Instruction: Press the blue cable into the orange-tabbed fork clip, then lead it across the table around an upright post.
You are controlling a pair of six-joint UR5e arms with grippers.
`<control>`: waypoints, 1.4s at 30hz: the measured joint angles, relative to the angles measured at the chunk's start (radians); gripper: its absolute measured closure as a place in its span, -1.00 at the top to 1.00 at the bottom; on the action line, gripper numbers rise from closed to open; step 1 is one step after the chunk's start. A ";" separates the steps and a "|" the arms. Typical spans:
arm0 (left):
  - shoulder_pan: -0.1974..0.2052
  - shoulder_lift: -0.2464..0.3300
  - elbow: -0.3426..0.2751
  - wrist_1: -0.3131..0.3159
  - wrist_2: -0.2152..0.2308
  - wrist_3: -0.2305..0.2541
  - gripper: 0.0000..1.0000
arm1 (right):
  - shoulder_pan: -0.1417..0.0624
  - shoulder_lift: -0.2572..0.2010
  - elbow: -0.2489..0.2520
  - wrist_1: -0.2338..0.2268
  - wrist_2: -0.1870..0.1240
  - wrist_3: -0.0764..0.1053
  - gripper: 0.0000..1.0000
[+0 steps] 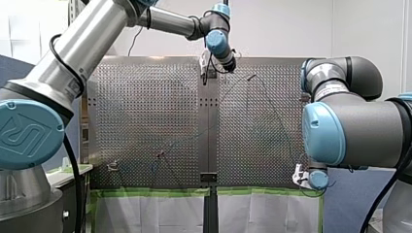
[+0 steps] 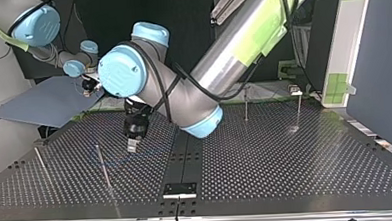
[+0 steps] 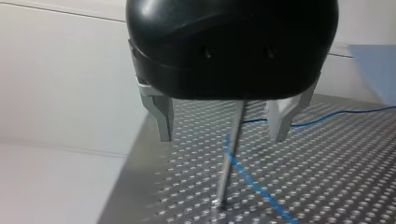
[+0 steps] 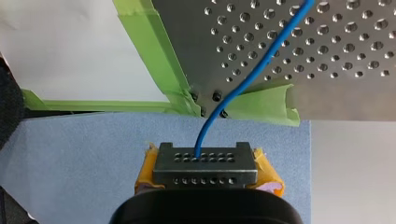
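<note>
While my right gripper (image 4: 205, 164) is clamped on the blue cable (image 4: 243, 84) just off the perforated table's (image 4: 336, 70) corner, at the front view's near right, my left gripper (image 3: 222, 126) hangs at the far middle. Its metal fingers (image 3: 161, 116) are spread and empty, and an upright post (image 3: 228, 163) stands ahead of the gap between them. From the left wrist view the cable seems to bend at that post, though I cannot tell whether it touches. My worry is tension. A pull from the right end could make the thin line ride up the post and slip off. It could also drag free of the fork clip, which I cannot make out. Lowering the left fingers carelessly could knock the post or snag the cable.
</note>
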 joint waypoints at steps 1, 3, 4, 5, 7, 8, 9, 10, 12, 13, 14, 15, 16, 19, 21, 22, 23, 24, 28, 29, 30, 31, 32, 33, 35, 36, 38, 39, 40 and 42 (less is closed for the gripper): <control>0.001 0.010 -0.010 0.010 0.002 -0.010 1.00 | 0.001 0.000 0.000 0.000 0.000 0.000 -1.00; 0.003 0.027 -0.027 0.027 0.007 -0.025 1.00 | 0.002 0.000 0.000 0.000 0.000 -0.001 -1.00; 0.004 0.038 -0.038 0.038 0.010 -0.033 1.00 | 0.002 0.000 0.000 0.000 0.000 -0.001 -1.00; 0.004 0.046 -0.046 0.046 0.013 -0.038 1.00 | 0.002 0.000 0.000 0.000 0.000 -0.001 -1.00; 0.004 0.064 -0.064 0.064 0.018 -0.050 1.00 | 0.002 0.000 0.000 0.000 0.000 -0.001 -1.00; 0.004 0.072 -0.071 0.072 0.019 -0.056 1.00 | 0.003 0.000 0.000 0.000 0.000 -0.001 -1.00; 0.004 0.079 -0.079 0.079 0.020 -0.061 1.00 | 0.003 0.000 0.000 0.000 0.000 -0.001 -1.00; 0.005 0.091 -0.091 0.090 0.021 -0.068 1.00 | 0.004 0.000 -0.001 0.000 0.000 -0.001 -1.00; 0.005 0.107 -0.106 0.107 0.021 -0.075 1.00 | 0.004 0.000 -0.001 0.000 0.000 -0.001 -1.00; 0.005 0.116 -0.116 0.116 0.021 -0.078 1.00 | 0.004 0.000 -0.001 0.000 0.000 -0.001 -1.00; 0.005 0.124 -0.124 0.124 0.020 -0.080 1.00 | 0.004 0.000 -0.001 0.000 0.000 -0.001 -1.00; 0.005 0.131 -0.131 0.131 0.020 -0.081 1.00 | 0.004 0.000 -0.001 0.000 0.000 -0.001 -1.00; 0.005 0.141 -0.141 0.141 0.020 -0.084 1.00 | 0.004 0.000 -0.001 0.000 0.000 -0.001 -1.00; 0.005 0.166 -0.165 0.166 0.021 -0.095 1.00 | 0.005 0.000 0.000 0.000 0.000 -0.001 -1.00; 0.004 0.181 -0.181 0.181 0.022 -0.105 1.00 | 0.005 0.000 0.000 0.000 0.000 -0.001 -1.00; 0.003 0.192 -0.192 0.192 0.022 -0.111 1.00 | 0.006 0.000 0.000 0.000 0.000 -0.001 -1.00; 0.003 0.199 -0.199 0.199 0.022 -0.114 1.00 | 0.006 0.000 0.000 0.000 0.000 -0.001 -1.00; 0.002 0.207 -0.206 0.206 0.022 -0.117 1.00 | 0.007 0.000 0.000 0.000 0.000 -0.001 -1.00; 0.003 0.240 -0.240 0.239 0.022 -0.126 1.00 | 0.008 0.000 0.000 0.000 0.000 -0.001 -1.00; 0.003 0.246 -0.246 0.246 0.022 -0.128 1.00 | 0.009 0.000 0.000 0.000 0.000 -0.001 -1.00; 0.004 0.253 -0.253 0.253 0.023 -0.131 1.00 | 0.009 0.000 0.000 0.000 0.000 -0.001 -1.00; 0.004 0.262 -0.262 0.262 0.023 -0.136 1.00 | 0.010 0.000 0.000 0.000 0.000 -0.001 -1.00; 0.005 0.270 -0.270 0.269 0.025 -0.141 1.00 | 0.010 0.000 0.000 0.000 0.000 -0.002 -1.00; 0.005 0.277 -0.277 0.277 0.027 -0.147 1.00 | 0.011 0.000 0.000 0.000 0.000 -0.002 -1.00; 0.004 0.295 -0.294 0.294 0.034 -0.162 1.00 | 0.011 0.000 0.000 0.000 0.000 -0.002 -1.00; 0.004 0.302 -0.302 0.302 0.037 -0.169 1.00 | 0.011 0.000 0.000 0.000 0.000 -0.002 -1.00; 0.003 0.320 -0.320 0.320 0.042 -0.182 1.00 | 0.012 0.000 0.000 0.000 0.000 -0.002 -1.00; 0.003 0.328 -0.328 0.328 0.043 -0.186 1.00 | 0.012 0.000 0.000 0.000 0.000 -0.003 -1.00; 0.003 0.338 -0.338 0.338 0.044 -0.190 1.00 | 0.012 0.000 0.000 0.000 0.000 -0.003 -1.00; 0.002 0.353 -0.353 0.353 0.045 -0.192 1.00 | 0.012 0.000 0.000 0.000 0.000 -0.003 -1.00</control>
